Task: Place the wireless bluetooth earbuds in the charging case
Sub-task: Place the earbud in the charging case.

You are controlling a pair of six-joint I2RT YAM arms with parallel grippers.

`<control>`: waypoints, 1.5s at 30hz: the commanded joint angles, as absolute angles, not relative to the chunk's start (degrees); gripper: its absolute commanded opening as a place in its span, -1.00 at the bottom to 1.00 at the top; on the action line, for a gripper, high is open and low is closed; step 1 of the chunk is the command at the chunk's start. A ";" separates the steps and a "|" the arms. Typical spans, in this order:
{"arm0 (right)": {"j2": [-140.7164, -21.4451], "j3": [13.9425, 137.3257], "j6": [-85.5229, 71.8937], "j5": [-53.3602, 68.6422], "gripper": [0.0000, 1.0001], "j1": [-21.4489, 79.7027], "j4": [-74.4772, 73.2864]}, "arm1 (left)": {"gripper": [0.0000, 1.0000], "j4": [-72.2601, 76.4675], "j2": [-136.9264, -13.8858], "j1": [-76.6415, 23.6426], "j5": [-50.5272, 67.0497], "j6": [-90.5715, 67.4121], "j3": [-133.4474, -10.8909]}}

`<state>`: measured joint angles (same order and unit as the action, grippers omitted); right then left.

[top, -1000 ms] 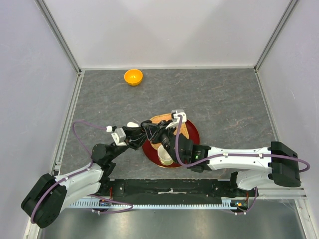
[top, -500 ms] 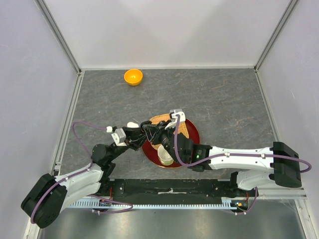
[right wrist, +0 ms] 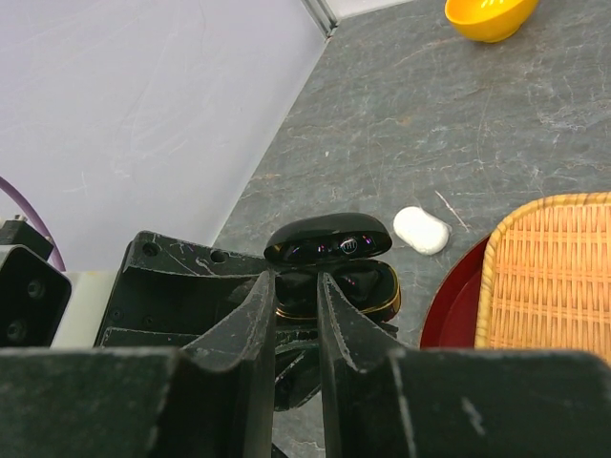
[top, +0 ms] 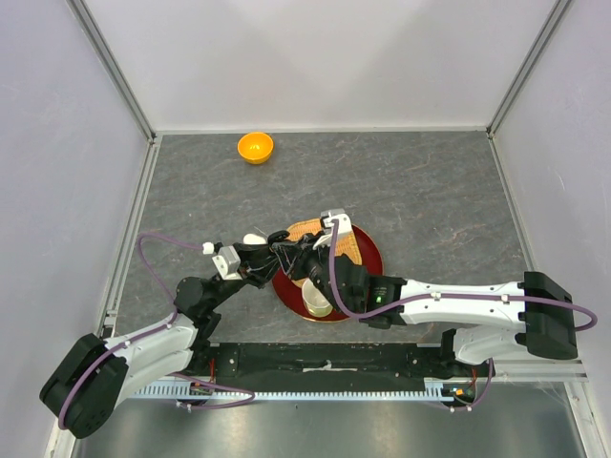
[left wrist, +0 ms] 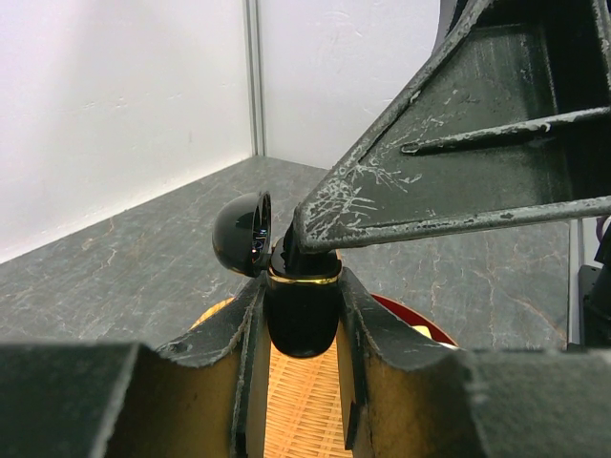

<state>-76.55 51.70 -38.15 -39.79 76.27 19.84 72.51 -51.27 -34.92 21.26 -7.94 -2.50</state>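
Observation:
The black charging case (left wrist: 302,320) has a gold rim, and its lid (left wrist: 243,234) is hinged open. My left gripper (left wrist: 301,291) is shut on the case body and holds it above the wicker tray. In the right wrist view the open case (right wrist: 358,286) shows dark buds in its wells. My right gripper (right wrist: 294,279) has its jaws nearly together, tips down in the case's left well, apparently pinching a black earbud (right wrist: 298,284). A small glossy white pebble-like object (right wrist: 421,230) lies on the table beyond the case. Both grippers meet over the plate's left rim (top: 294,250).
A red plate (top: 370,256) holds a wicker tray (top: 307,229) and a cream cup (top: 318,299). An orange bowl (top: 255,147) stands at the back of the table and also shows in the right wrist view (right wrist: 487,14). Grey walls close off the sides.
My right wrist has shifted slightly left, toward the case. The left arm has held the case still.

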 commanded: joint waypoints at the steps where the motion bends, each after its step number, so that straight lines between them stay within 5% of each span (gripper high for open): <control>1: -76.64 54.14 -37.44 -36.74 -0.92 76.90 15.03 | -0.95 94.13 -50.36 -34.89 18.63 -7.56 -3.08; 5: -76.55 55.81 -35.51 -35.78 -0.62 76.90 13.63 | -0.96 94.13 -50.62 -34.89 18.90 -7.65 -3.08; 9: -75.50 57.04 -32.53 -34.54 0.06 76.82 13.89 | -0.96 94.13 -50.98 -34.89 19.42 -7.47 -3.16; 12: -74.71 58.09 -31.12 -34.63 0.24 76.90 13.54 | -0.96 94.13 -51.06 -34.89 19.60 -7.30 -3.08; 28: -66.62 62.31 -26.18 -41.23 0.54 71.82 5.67 | -0.96 94.04 -51.85 -34.89 21.96 -6.33 -3.69; 36: -73.20 67.84 -36.83 -8.21 0.49 53.36 -7.64 | -0.95 91.24 -52.47 -34.89 32.16 -6.33 -7.03; 45: -76.73 68.73 -36.39 -0.62 0.47 52.03 -8.09 | -0.96 88.77 -53.52 -34.89 36.83 -7.29 -9.05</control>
<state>-76.86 65.71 -35.86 -6.63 52.53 -7.94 73.93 -52.99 -34.87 33.78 -7.92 -6.90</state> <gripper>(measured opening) 0.740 0.349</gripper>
